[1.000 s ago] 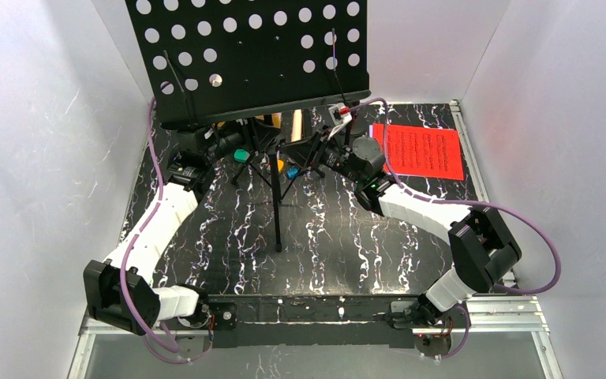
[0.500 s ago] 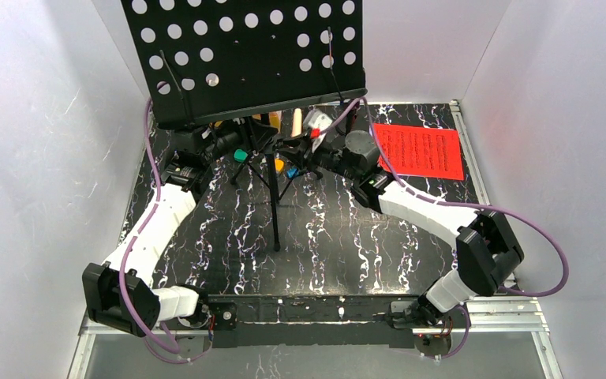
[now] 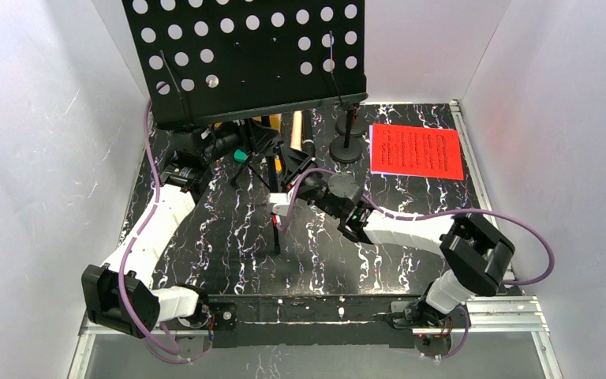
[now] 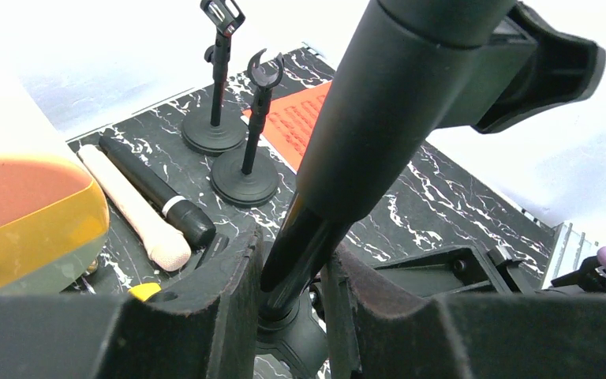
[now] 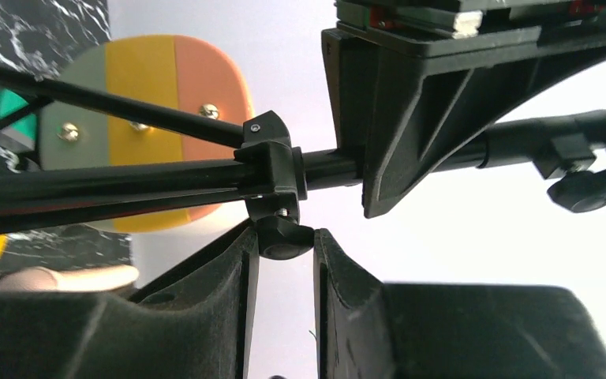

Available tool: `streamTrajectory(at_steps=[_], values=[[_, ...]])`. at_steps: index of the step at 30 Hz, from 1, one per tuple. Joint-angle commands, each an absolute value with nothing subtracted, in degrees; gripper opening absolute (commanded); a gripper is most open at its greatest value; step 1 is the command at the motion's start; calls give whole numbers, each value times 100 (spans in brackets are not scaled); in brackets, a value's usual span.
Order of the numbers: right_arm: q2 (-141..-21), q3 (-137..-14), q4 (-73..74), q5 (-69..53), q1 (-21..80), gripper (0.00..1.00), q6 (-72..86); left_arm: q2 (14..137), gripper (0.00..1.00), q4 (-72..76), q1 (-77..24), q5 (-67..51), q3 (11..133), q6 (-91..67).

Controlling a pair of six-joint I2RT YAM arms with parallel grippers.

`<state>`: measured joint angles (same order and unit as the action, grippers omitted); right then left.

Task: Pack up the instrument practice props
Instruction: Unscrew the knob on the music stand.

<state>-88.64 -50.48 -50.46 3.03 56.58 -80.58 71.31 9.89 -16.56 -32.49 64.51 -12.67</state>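
Note:
The black perforated music rack (image 3: 245, 55) stands tall at the back on its tripod legs (image 3: 276, 229). My left gripper (image 4: 292, 268) is shut on the rack's pole (image 4: 363, 134) just above the leg hub, also visible from above (image 3: 245, 144). My right gripper (image 5: 284, 260) is shut on the small knob (image 5: 282, 238) of the sliding collar on the pole, high on the tripod in the top view (image 3: 280, 201). A cream microphone (image 4: 138, 209) and a black microphone (image 4: 154, 189) lie side by side. Two mic holders (image 4: 245, 178) (image 4: 213, 134) stand beyond them. A red sheet-music page (image 3: 416, 151) lies at the back right.
A yellow, orange and green toy-like object (image 4: 24, 205) sits behind the stand at the left, also in the right wrist view (image 5: 150, 118). White walls close in the black marbled table (image 3: 410, 268) on three sides. The tripod legs spread across the middle.
My right hand has turned at the tripod pole, its wrist swinging toward the front, and its jaws now pinch the collar knob. The left arm has held still.

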Motion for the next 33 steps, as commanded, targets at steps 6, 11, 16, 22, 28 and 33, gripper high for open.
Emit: streamTrajectory(at_steps=[6,11,16,22,28,33], values=[[-8668,-4944,-5396,684,5765,46,-8173,6987,0,457,-1601,-3348,6476,-1655],[-8142,-5076,-4753,351,5742,70,-5934,7005,0,461,-1591,-3359,6466,-1646],[-7935,-5201,-4574,36,5481,77,-3678,7014,0,457,-1591,-3373,6465,-1639],[-7776,-5213,-4667,-42,5243,79,-479,7032,0,457,-1591,-3408,6461,-1641],[-7953,-5547,-4153,35,4782,79,2087,7029,0,475,-1591,-3436,6460,-1644],[-8187,-5730,-3937,-125,4605,76,3102,7036,0,475,-1593,-3458,6461,-1652]])
